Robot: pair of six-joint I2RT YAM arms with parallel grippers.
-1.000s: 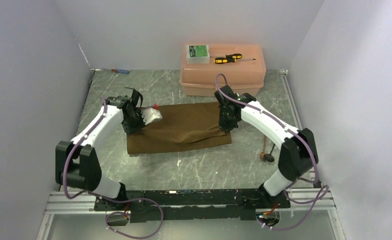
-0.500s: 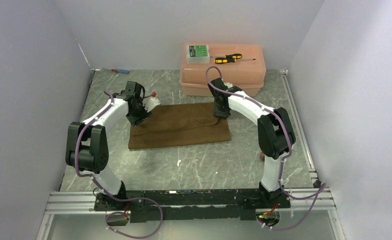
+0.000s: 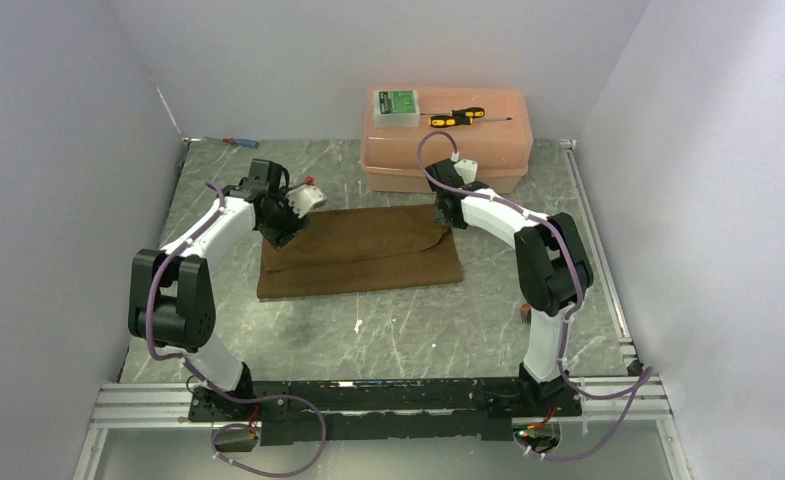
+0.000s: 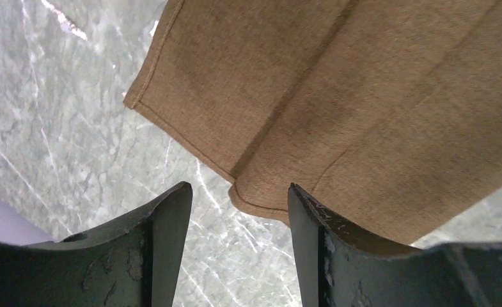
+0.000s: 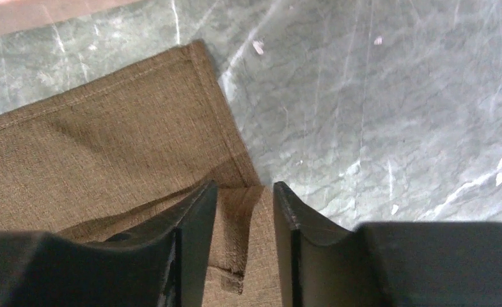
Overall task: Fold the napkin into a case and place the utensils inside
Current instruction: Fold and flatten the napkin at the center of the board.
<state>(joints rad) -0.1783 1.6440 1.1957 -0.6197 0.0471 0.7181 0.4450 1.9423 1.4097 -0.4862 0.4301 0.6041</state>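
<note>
Two layers now: the napkin lies doubled mid-table, its near half carried over toward the far edge. At its left end the left gripper hovers part open, holding nothing; at its right end the right gripper is closing on the folded edge. The first fold is not done yet. Beyond stands the pink box.

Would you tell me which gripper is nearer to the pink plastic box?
Right. The right gripper is just in front of the pink plastic box, over the right end of the dark-brown cloth napkin; the left gripper is farther off, over its left end.
</note>
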